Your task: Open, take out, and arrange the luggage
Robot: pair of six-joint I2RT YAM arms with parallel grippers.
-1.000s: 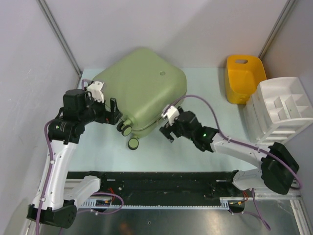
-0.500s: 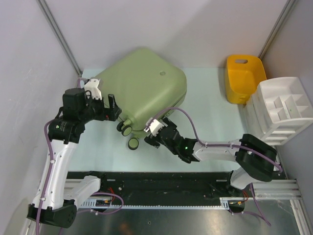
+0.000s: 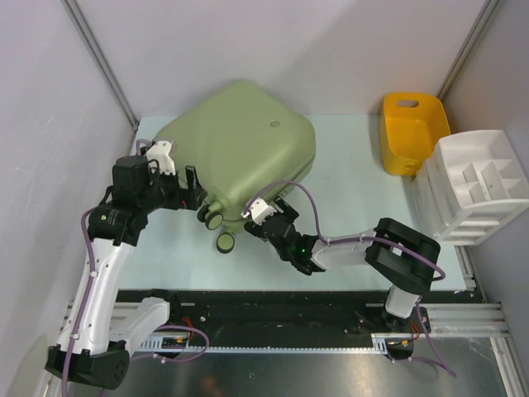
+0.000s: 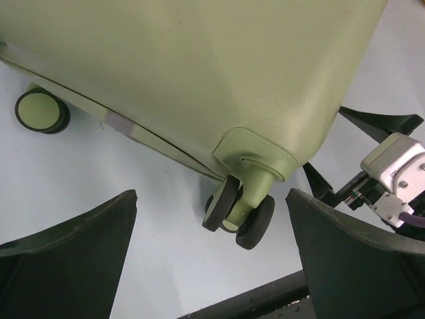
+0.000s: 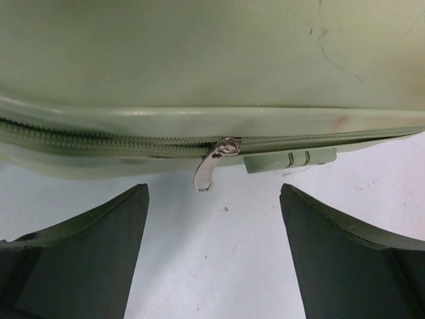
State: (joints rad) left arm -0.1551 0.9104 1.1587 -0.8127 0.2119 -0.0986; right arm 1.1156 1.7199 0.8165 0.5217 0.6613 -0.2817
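Note:
The sage-green luggage [image 3: 240, 153] lies closed and flat on the pale table, its wheels [image 3: 213, 218] toward the arms. My left gripper [image 3: 195, 187] is open beside its near-left corner; in the left wrist view a double wheel [image 4: 239, 209] sits between my spread fingers [image 4: 73, 256]. My right gripper [image 3: 258, 225] is open and empty at the luggage's near edge. In the right wrist view the closed zipper [image 5: 119, 145] runs across, and its metal pull [image 5: 211, 169] hangs just ahead of the gap between my fingers.
A yellow plastic tub [image 3: 411, 132] stands at the back right. A white divided organizer tray [image 3: 471, 184] sits to its right at the table edge. The black rail [image 3: 273, 306] runs along the near edge.
My right gripper has swung left along the luggage's near edge and now faces the zipper pull. My left gripper shifted slightly, staying by the wheels.

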